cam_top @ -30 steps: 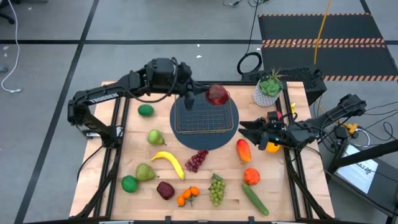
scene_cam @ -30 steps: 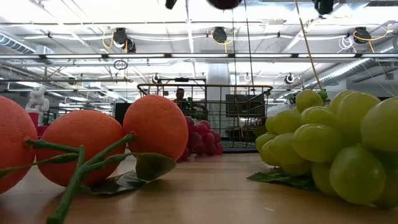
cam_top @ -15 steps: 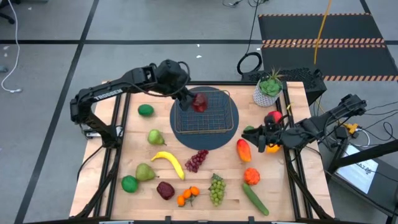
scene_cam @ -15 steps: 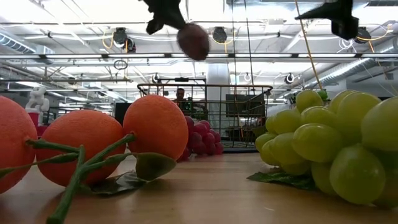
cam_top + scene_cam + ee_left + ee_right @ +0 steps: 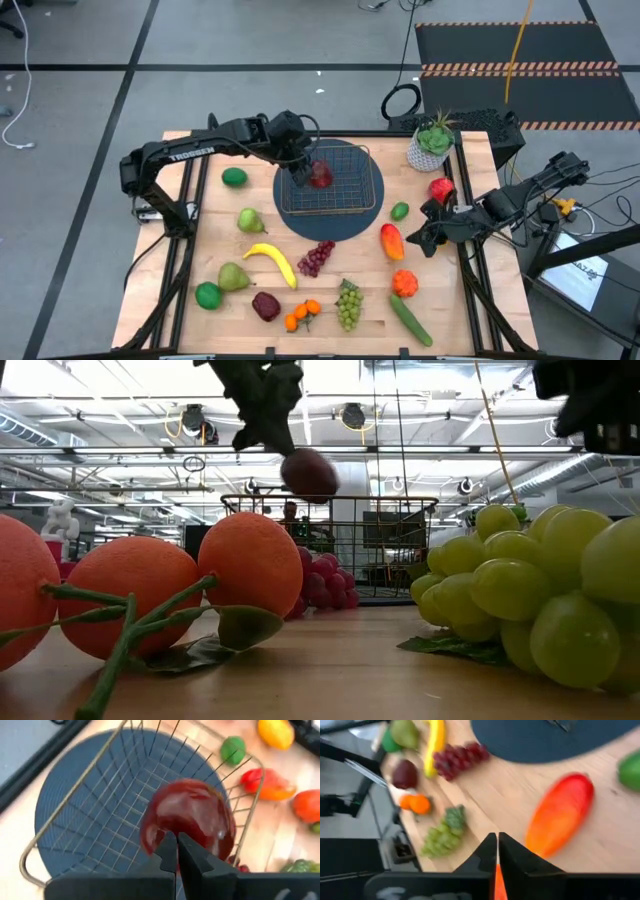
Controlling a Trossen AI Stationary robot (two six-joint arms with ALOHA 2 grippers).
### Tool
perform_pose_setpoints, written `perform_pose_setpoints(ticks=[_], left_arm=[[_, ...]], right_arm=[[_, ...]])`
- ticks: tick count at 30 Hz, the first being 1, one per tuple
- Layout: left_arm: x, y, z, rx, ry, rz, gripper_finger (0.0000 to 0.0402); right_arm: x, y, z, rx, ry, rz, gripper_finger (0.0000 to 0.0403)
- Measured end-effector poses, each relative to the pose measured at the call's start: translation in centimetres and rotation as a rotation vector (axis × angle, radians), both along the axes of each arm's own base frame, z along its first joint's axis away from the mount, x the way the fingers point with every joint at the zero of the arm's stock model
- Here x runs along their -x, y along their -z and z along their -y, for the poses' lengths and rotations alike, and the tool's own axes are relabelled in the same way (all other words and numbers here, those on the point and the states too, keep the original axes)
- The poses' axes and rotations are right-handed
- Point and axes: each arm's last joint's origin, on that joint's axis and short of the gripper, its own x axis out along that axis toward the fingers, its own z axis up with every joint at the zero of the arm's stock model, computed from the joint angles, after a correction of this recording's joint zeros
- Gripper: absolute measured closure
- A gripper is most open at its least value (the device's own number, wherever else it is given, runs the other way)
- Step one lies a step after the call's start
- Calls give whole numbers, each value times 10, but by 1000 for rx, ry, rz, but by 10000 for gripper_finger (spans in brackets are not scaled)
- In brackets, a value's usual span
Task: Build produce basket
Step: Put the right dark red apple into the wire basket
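Note:
The wire basket (image 5: 379,186) stands on a round dark mat (image 5: 330,228) at the table's far middle. My left gripper (image 5: 305,168) is shut above it, with a red apple (image 5: 321,176) hanging under its fingertips about level with the basket rim (image 5: 330,497). My right gripper (image 5: 413,243) is shut and hovers beside the mango (image 5: 391,241), holding nothing that I can see. Loose produce lies on the table: a lime (image 5: 399,211), another red apple (image 5: 440,188), a banana (image 5: 272,262) and purple grapes (image 5: 317,257). My left gripper meets the red apple at its top (image 5: 172,827), slanting down from the table's far left. The closed fingertips (image 5: 167,851) hide the part they pinch. The apple hangs below them (image 5: 310,472), clear of the basket's floor.
Pears (image 5: 250,219), limes (image 5: 234,177), a dark apple (image 5: 266,305), oranges (image 5: 302,315), green grapes (image 5: 348,303), an orange pepper (image 5: 403,283) and a cucumber (image 5: 410,320) lie over the near half. A potted plant (image 5: 432,145) stands at the far right corner.
My left gripper has carried the red apple from the basket's far right corner toward its middle and down to rim level. My right gripper has shut and drawn back from the lime toward the near right; the lime stays on the table.

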Motion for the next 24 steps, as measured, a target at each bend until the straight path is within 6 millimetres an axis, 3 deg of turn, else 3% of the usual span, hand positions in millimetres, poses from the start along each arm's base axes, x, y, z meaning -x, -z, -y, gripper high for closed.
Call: perform_pose_setpoints(ticks=[8,17,24], left_arm=[[-10,22,-4,8,20,-68,398],[-24,52,-13,35,16,-149,395],[-19,53,-23,12,-40,-172,389]], right_arm=[[10,9,4,43,-31,-147,395],[11,10,5,205,-221,-139,395],[11,10,5,355,-372,-115,395]])
